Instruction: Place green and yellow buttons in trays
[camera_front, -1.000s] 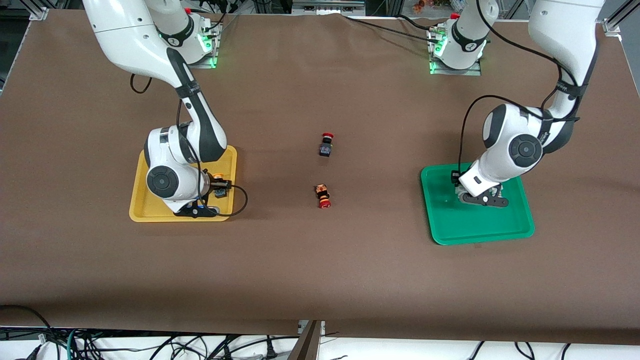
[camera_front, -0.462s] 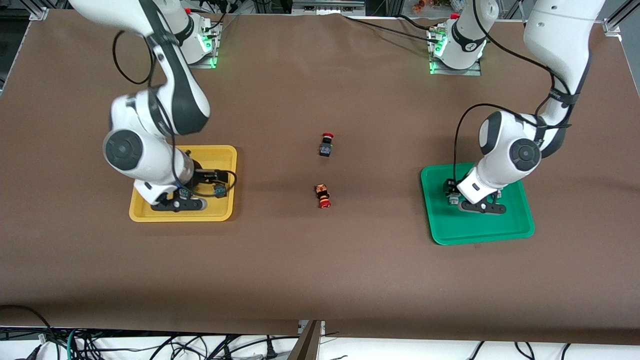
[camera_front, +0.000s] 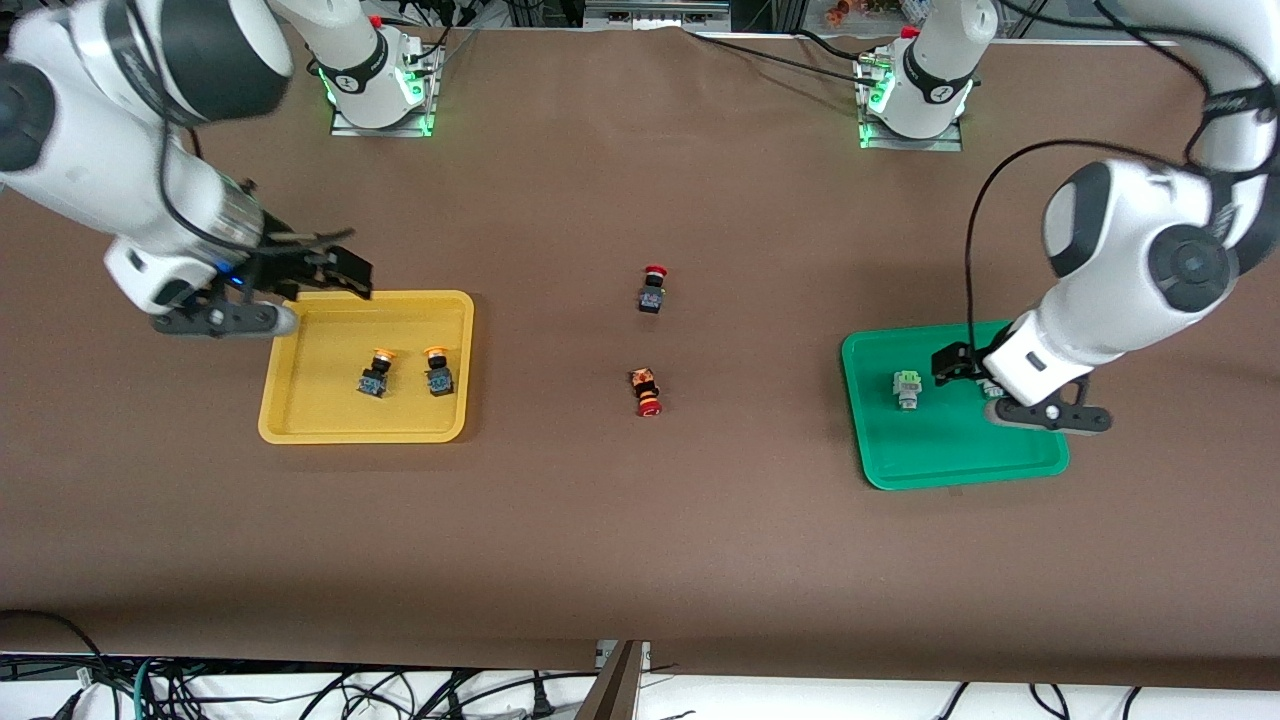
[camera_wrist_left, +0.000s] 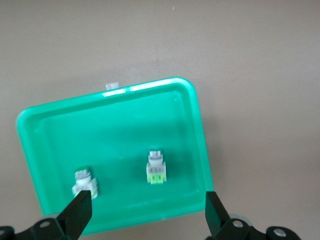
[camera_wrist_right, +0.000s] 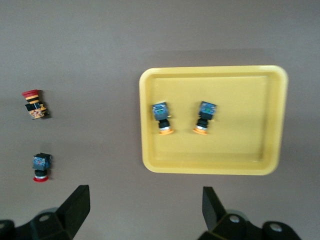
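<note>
Two yellow-capped buttons (camera_front: 375, 377) (camera_front: 438, 374) lie in the yellow tray (camera_front: 360, 435); they also show in the right wrist view (camera_wrist_right: 162, 116) (camera_wrist_right: 204, 115). One green-capped button (camera_front: 906, 388) lies in the green tray (camera_front: 950, 450). A second one (camera_front: 988, 386) lies partly hidden under the left hand. Both show in the left wrist view (camera_wrist_left: 156, 170) (camera_wrist_left: 84, 182). My right gripper (camera_front: 335, 268) (camera_wrist_right: 144, 197) is open and empty, raised over the yellow tray's corner. My left gripper (camera_front: 958, 365) (camera_wrist_left: 147, 202) is open and empty, raised over the green tray.
Two red-capped black switches lie at mid-table, one (camera_front: 652, 289) nearer the robots' bases, one (camera_front: 646, 391) nearer the front camera. They also show in the right wrist view (camera_wrist_right: 34, 102) (camera_wrist_right: 41, 165). The table is covered in brown cloth.
Both arms have lifted up from their trays. The right gripper has let go of a yellow button, the left gripper of a green button. Both buttons now lie in the trays.
</note>
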